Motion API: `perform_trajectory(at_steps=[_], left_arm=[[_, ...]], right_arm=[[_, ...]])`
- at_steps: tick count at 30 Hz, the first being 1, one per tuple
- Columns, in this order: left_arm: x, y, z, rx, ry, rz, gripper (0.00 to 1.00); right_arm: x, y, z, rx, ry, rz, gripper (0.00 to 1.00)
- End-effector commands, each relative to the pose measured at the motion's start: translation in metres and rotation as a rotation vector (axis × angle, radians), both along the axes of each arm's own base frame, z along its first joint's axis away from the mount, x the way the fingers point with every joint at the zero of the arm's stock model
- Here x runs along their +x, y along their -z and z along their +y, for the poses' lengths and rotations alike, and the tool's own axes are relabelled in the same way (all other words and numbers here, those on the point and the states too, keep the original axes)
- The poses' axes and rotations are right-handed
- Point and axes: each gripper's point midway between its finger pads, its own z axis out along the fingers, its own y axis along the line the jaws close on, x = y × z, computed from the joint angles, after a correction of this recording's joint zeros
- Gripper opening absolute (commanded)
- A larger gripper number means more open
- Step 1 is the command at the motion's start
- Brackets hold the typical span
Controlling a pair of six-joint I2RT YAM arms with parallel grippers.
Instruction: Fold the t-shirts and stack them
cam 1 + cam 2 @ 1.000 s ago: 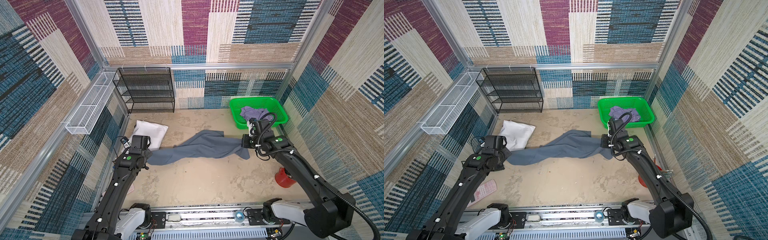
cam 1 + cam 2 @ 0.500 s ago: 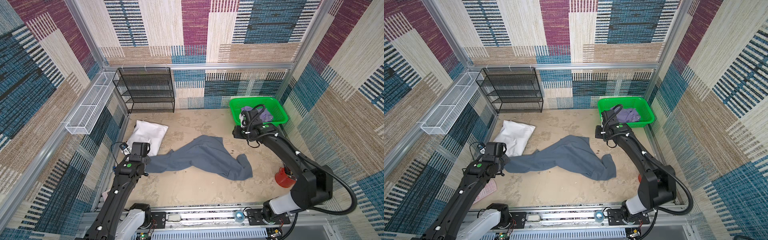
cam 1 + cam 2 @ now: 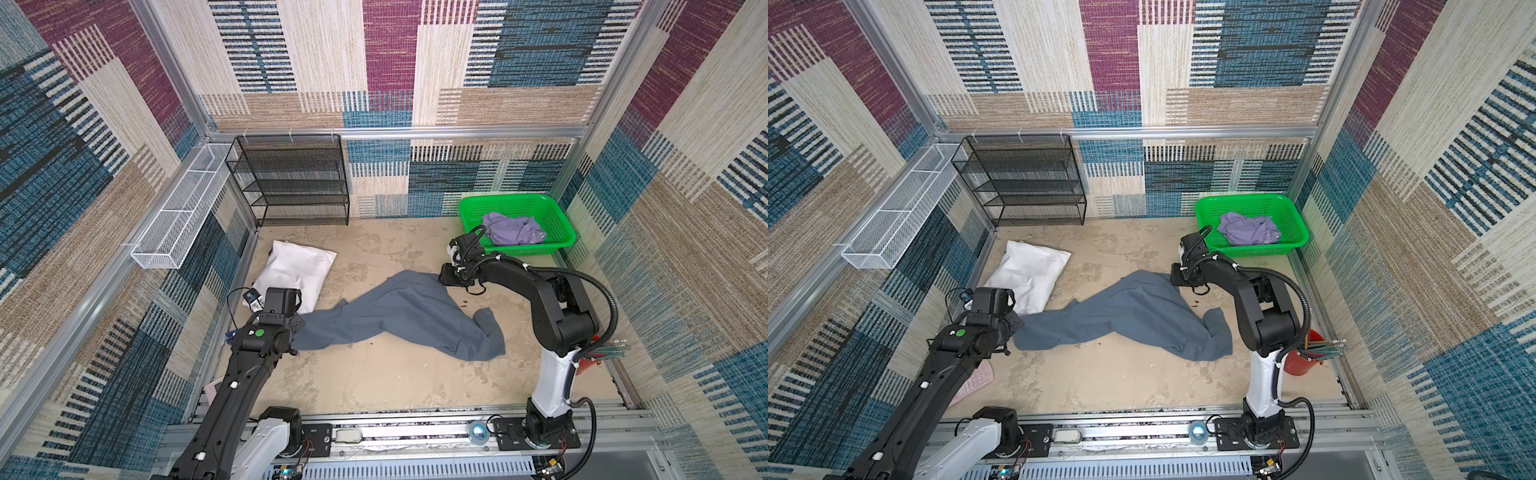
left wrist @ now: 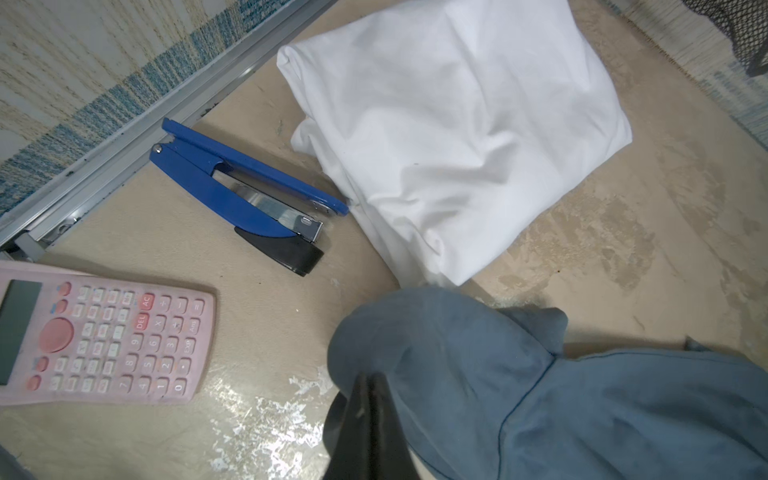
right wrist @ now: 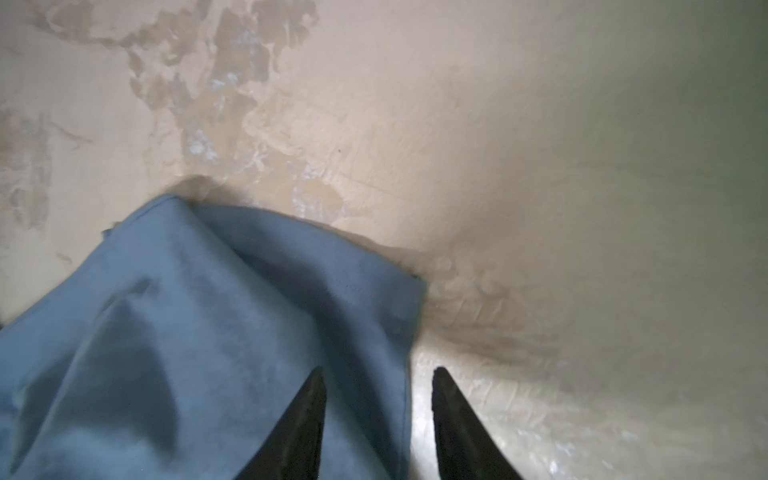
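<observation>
Overall, the blue-grey shirt (image 3: 399, 316) lay unfolded and rumpled on the floor, drawn into a long twisted band. In both top views it ran from about 9 o'clock, through the middle, to a bunched end near 4 o'clock, with one corner pulled up toward 1 o'clock. The cloth was plain and creased along its length. I could not make out a label.

The lavender shirt (image 3: 513, 228) sat crumpled inside the green basket (image 3: 528, 249) at 2 o'clock, against the far wall. A red cup (image 3: 1298, 361) at 4 o'clock held pencils (image 3: 1325, 345).

The left arm reached forward from its base at 7 o'clock, with its wrist low over the shirt's 9 o'clock end, just beside the corner of a folded white t-shirt. In the wrist view the left gripper (image 4: 368, 380) was pinched tight on a hump of blue-grey cloth.

The right arm rose from its base at 5 o'clock and folded at the elbow, with the forearm stretched low toward the 1 o'clock corner. The right gripper (image 5: 377, 370) stood moderately parted over the shirt's hem. One finger was above the cloth and the other above bare floor, clamping nothing.
</observation>
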Motion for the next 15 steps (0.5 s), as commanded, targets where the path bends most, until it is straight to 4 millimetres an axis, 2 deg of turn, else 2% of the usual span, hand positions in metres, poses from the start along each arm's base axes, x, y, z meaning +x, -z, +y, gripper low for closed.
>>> perform_trajectory(at_steps=[1, 3, 4, 7, 9, 12, 15], left_arm=[[0.003, 0.003, -0.005, -0.036, -0.003, -0.011, 0.00], [0.002, 0.002, -0.005, -0.035, 0.000, -0.014, 0.00], [0.002, 0.002, -0.005, -0.035, 0.000, -0.014, 0.00], [0.000, 0.000, -0.003, -0.025, -0.001, -0.015, 0.00], [-0.001, -0.002, -0.001, -0.016, -0.002, -0.020, 0.00], [-0.001, -0.006, 0.000, -0.001, 0.001, -0.031, 0.00], [0.002, -0.012, -0.001, 0.006, 0.024, -0.040, 0.00]], right_arm=[[0.016, 0.005, 0.006, 0.009, 0.013, -0.037, 0.43], [0.019, 0.010, 0.007, 0.002, 0.017, -0.036, 0.39], [0.019, 0.013, 0.007, 0.002, 0.015, -0.029, 0.33], [0.024, 0.011, 0.012, 0.013, 0.001, -0.037, 0.00], [0.028, 0.000, 0.013, 0.018, -0.008, -0.067, 0.00], [0.035, -0.028, 0.011, 0.003, -0.009, -0.124, 0.00], [0.042, -0.077, 0.006, -0.007, 0.008, -0.227, 0.00]])
